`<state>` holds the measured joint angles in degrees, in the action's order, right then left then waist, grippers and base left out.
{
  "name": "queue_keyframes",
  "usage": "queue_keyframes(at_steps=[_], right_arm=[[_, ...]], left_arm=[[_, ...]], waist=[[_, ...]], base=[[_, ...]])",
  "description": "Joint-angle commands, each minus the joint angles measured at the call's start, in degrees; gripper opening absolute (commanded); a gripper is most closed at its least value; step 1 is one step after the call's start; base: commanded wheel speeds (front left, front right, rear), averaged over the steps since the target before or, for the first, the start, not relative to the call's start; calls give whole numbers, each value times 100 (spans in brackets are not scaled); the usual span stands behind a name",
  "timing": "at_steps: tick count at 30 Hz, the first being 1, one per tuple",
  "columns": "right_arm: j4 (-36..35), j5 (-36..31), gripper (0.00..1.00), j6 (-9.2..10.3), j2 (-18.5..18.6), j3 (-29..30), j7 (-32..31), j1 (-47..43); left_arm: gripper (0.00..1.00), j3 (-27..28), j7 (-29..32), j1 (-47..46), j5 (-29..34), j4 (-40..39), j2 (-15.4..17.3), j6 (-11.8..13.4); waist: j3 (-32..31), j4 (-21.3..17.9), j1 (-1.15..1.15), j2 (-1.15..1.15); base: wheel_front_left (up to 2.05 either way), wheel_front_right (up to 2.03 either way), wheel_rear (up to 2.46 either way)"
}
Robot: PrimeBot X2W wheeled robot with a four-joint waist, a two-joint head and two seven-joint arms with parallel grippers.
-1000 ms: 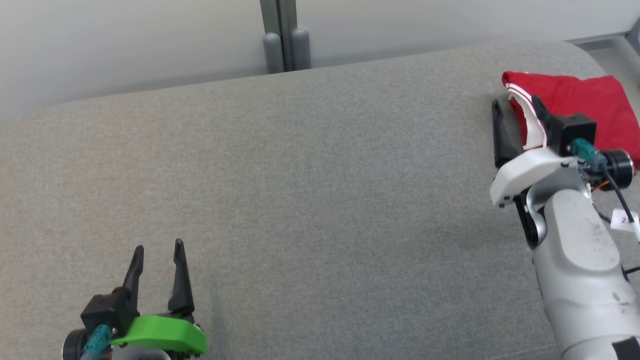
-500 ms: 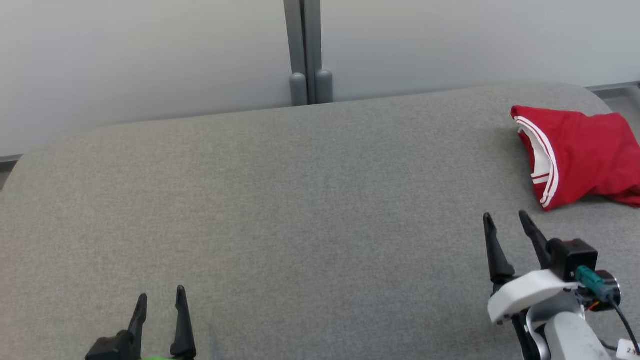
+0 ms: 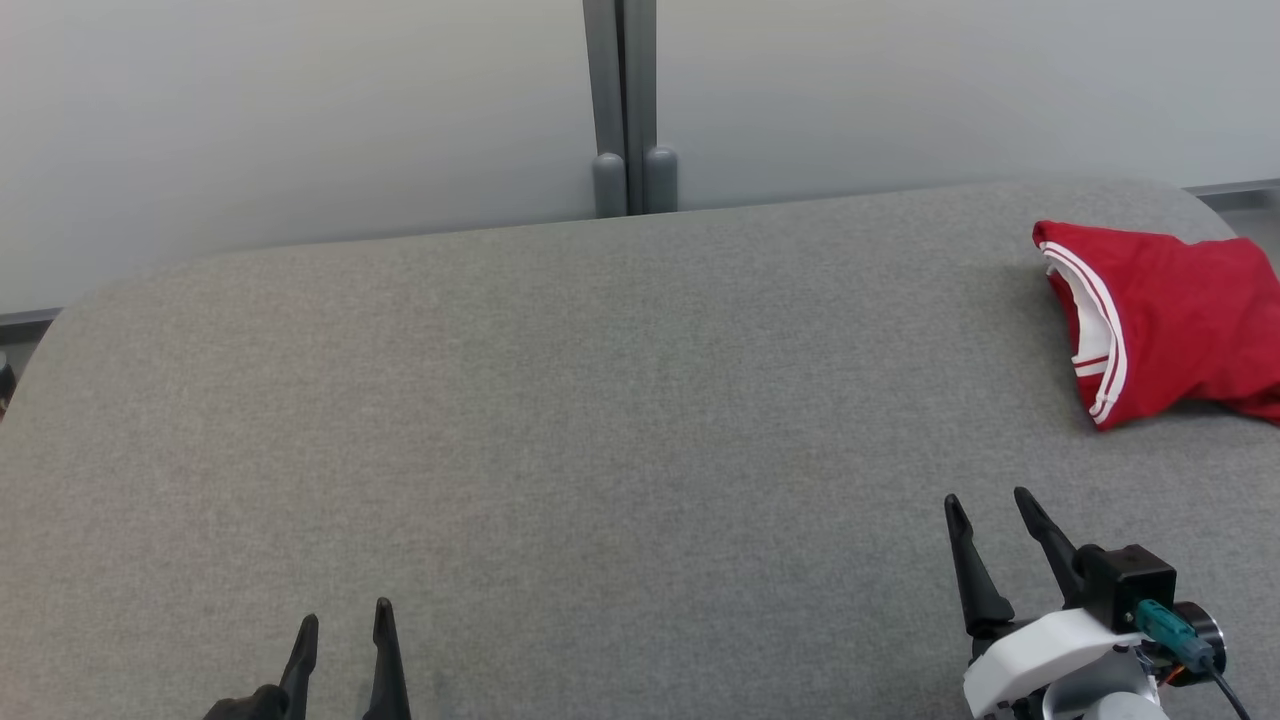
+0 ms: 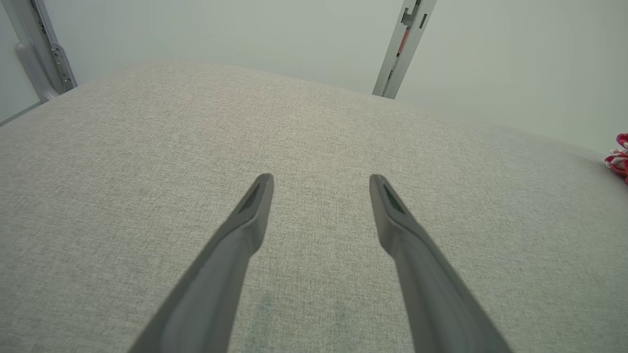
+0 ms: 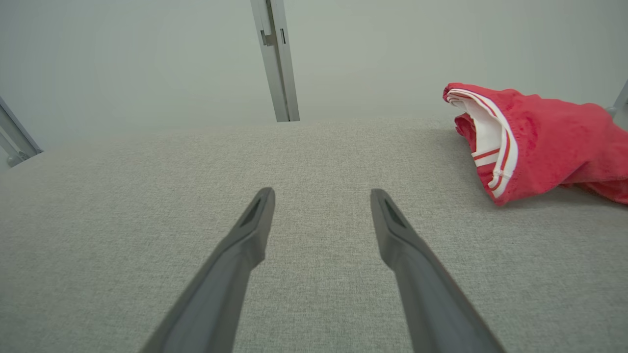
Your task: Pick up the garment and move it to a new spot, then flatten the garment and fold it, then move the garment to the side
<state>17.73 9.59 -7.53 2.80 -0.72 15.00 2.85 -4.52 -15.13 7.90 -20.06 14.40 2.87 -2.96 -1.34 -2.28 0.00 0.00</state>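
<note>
Left tool [image 3: 346, 612] and right tool [image 3: 986, 497] gape empty; red garment [image 3: 1170, 320] lies on grey surface [image 3: 600, 400].

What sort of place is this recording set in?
Likely a lab or test room: a wide grey fabric-covered surface, plain pale wall panels joined by a metal post, and one red garment at its right end.
</note>
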Motion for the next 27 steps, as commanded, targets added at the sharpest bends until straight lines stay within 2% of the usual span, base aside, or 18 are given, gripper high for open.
queue_keyframes(at_steps=[1, 10, 16, 17, 20, 27], right_arm=[[-37, 53, 100, 10, 22, -7, 23, -90], [-45, -7, 100, 10, 22, -34, 23, -100], [-84, 75, 100, 10, 22, -60, 23, -108], [-40, 55, 0, 0, -4, -54, -1, -25], [48, 118, 0, 0, -22, -35, -34, -32], [26, 924, 0, 0, -18, 55, -257, 31]], left_arm=[[100, -12, 1, 49, -3, -8, 9, 26], [100, -62, 1, -37, 7, 14, 8, 41], [100, -117, 2, -91, -111, -147, 9, -61], [0, -119, -2, -33, -114, -144, -3, -38], [0, -121, 17, -13, -176, -44, -16, -42], [0, -5, 223, -157, -879, -62, -9, -66]], waist=[[9, -4, 0, 0], [21, -21, 0, 0], [26, 3, 0, 0], [26, 2, 0, 0], [27, 3, 0, 0], [32, 16, 0, 0]], base=[[0, 0, 0], [0, 0, 0], [0, 0, 0], [0, 0, 0], [0, 0, 0], [0, 0, 0]])
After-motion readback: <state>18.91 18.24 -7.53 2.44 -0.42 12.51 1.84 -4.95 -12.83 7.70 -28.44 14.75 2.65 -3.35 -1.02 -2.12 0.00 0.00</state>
